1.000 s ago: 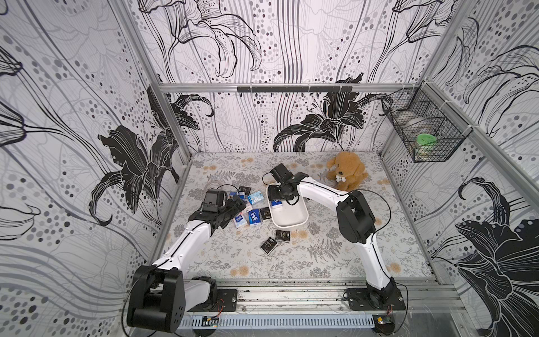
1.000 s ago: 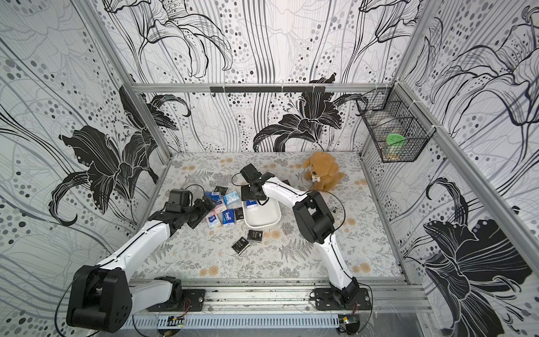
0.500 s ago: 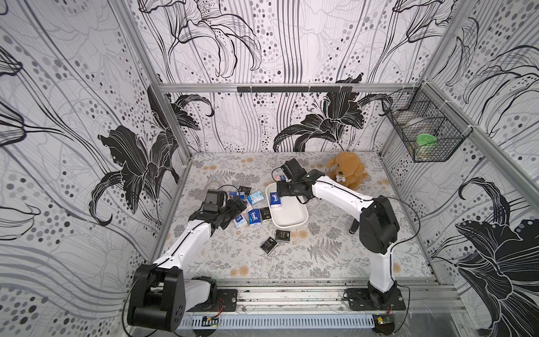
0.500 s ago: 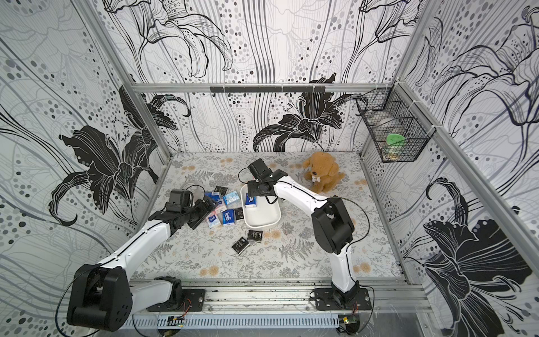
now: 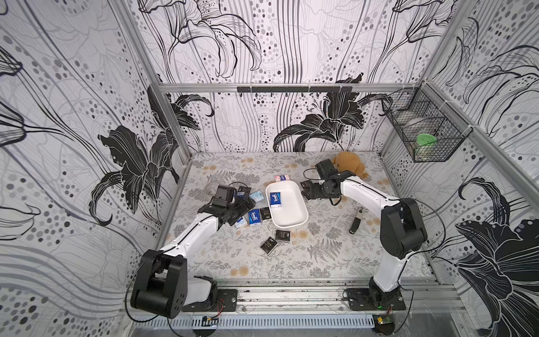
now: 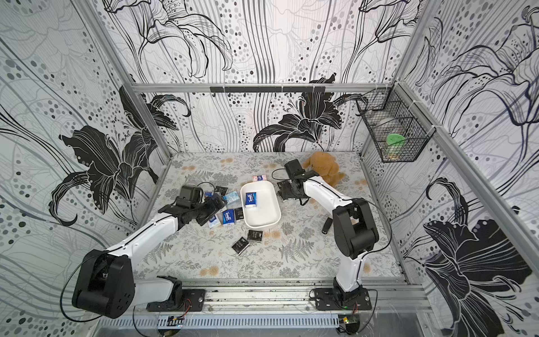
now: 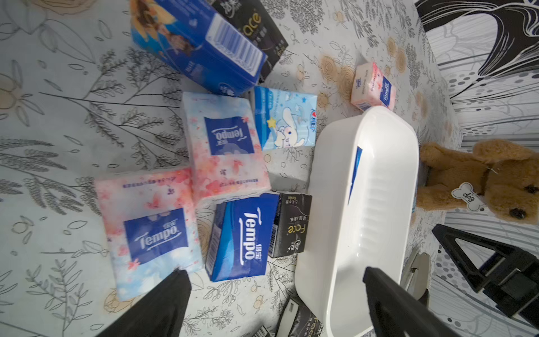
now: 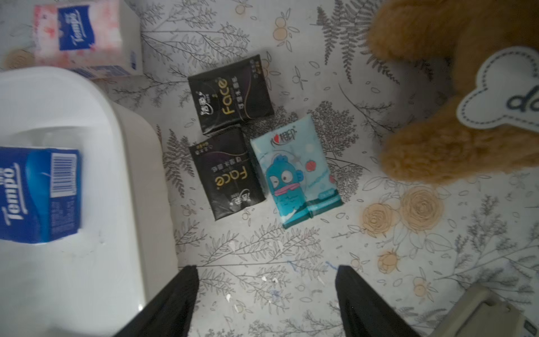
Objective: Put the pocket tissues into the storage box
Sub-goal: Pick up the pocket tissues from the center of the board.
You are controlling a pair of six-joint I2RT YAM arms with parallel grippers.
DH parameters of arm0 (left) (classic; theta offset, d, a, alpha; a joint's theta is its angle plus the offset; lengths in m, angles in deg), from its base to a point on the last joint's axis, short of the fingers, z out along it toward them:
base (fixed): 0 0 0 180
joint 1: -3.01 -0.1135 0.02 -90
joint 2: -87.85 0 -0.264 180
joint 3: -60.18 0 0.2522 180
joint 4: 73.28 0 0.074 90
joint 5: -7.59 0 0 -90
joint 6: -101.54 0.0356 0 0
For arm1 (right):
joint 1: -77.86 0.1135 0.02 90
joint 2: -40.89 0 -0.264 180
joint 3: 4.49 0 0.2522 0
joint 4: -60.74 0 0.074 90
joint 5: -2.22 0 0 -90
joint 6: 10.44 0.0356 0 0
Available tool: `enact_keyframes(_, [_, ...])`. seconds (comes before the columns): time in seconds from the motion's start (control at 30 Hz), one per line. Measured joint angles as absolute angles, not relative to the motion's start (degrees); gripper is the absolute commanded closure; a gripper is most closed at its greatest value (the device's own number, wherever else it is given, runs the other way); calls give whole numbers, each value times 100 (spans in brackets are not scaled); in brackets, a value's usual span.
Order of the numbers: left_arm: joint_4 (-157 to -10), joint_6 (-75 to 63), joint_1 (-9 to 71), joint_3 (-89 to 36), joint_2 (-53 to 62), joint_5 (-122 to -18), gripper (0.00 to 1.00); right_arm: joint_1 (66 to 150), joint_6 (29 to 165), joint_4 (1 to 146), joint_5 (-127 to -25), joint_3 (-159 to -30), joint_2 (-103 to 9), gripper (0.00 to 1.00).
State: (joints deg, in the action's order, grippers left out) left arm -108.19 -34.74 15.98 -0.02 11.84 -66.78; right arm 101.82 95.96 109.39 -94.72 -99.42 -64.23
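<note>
You are early in this job. Only one dark blue packet (image 5: 275, 199) lies inside the storage box (image 5: 291, 221), which sits mid-table. By my count about a dozen pocket tissues (image 5: 254, 216) are out on the mat (image 5: 320, 262):

- a left cluster (image 7: 230, 236) tight against the box's left side
- a pink packet (image 5: 282, 177) at its far end
- two near black packets (image 5: 283, 235) in front of it
- two black packets (image 8: 230, 93) and a teal packet (image 8: 294, 172) just to its right

Your left gripper (image 7: 272, 271) hangs over the left cluster with its jaws spread wide and nothing between them. Your right gripper (image 8: 265, 268) hovers just right of the box, close to the teal packet, with its jaws well apart and empty.
</note>
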Motion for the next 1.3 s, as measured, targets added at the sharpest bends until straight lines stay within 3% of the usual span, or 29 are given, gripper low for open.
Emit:
enact_keyframes(0.57, [-10893, -3480, 1722, -196, 1112, -6713, 3, 9721, 8396, 10860, -9077, -11011, -7816, 14])
enact_keyframes(0.73, [-10932, -3467, 1722, -196, 1173, -6741, 3, 9706, 8285, 10874, -9057, -11157, -8038, 24])
enact_keyframes(1.03, [-10983, -3465, 1722, -196, 1173, -6748, 3, 9581, 8272, 10878, -9044, -11157, -8102, 49])
enact_keyframes(1.13, [-10983, -3465, 1722, -196, 1173, -6756, 3, 9553, 8298, 10874, -9035, -11144, -8102, 47])
enact_keyframes(1.3, [-10983, -3465, 1722, -196, 1173, -6765, 3, 9551, 8333, 10843, -9035, -11070, -8102, 34])
